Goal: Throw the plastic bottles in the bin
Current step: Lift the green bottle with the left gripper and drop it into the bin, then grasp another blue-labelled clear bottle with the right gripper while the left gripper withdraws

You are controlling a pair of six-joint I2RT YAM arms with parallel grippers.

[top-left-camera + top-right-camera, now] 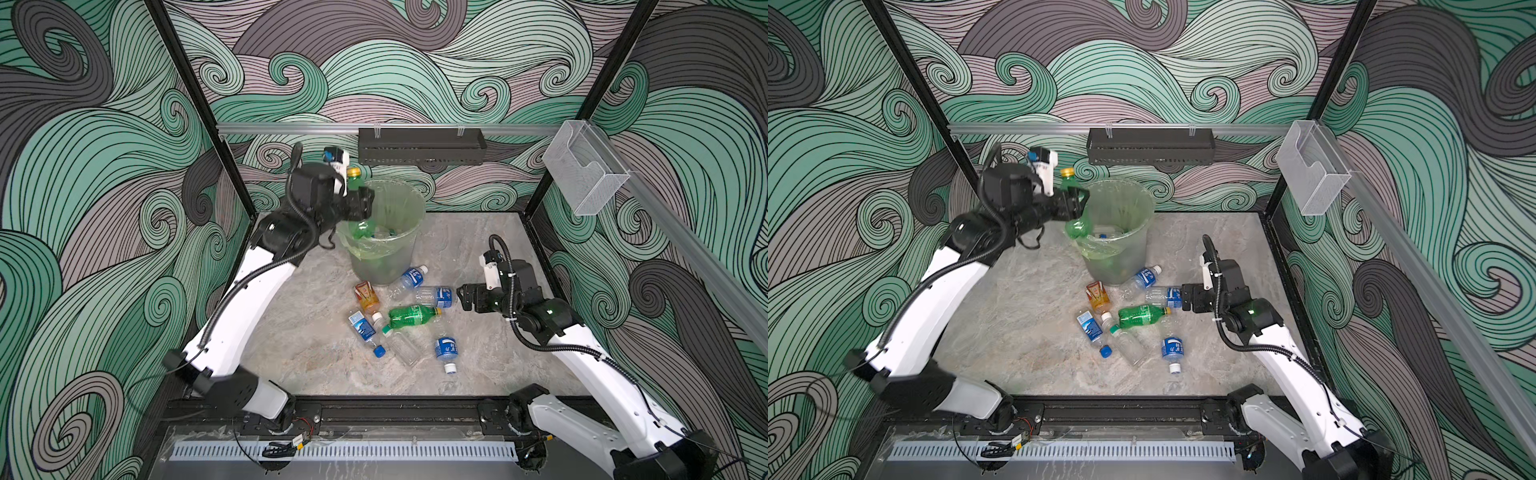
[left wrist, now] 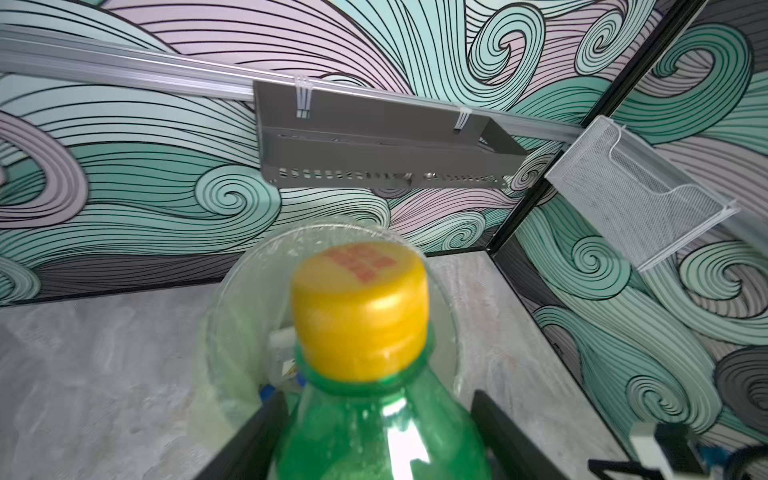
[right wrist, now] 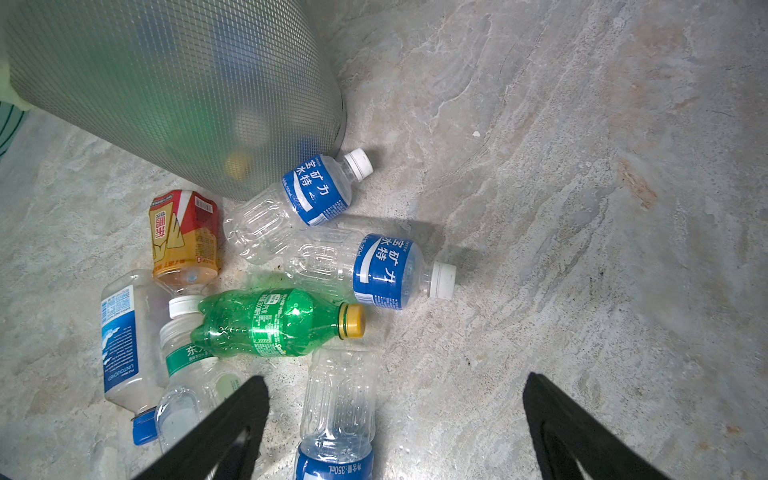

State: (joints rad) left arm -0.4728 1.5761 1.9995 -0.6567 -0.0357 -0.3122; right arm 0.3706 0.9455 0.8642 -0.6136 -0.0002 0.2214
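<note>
Several bottles [image 1: 383,233] in bin [image 1: 388,266] — seven lie outside

High top views and close wrist views share the bin [image 1: 395,257].

We can read 宝矿力水特 on one blue-labelled bottle [image 3: 318,193] and its twin [image 3: 382,270], 350mL on a third [image 3: 336,465], Sprite on the green bottle [image 3: 266,322], UNTOUCHED on the flat bottle [image 3: 120,340], and 东 on the green-banded one [image 3: 183,357]. The orange bottle [image 3: 185,232] is too small to read.
</note>
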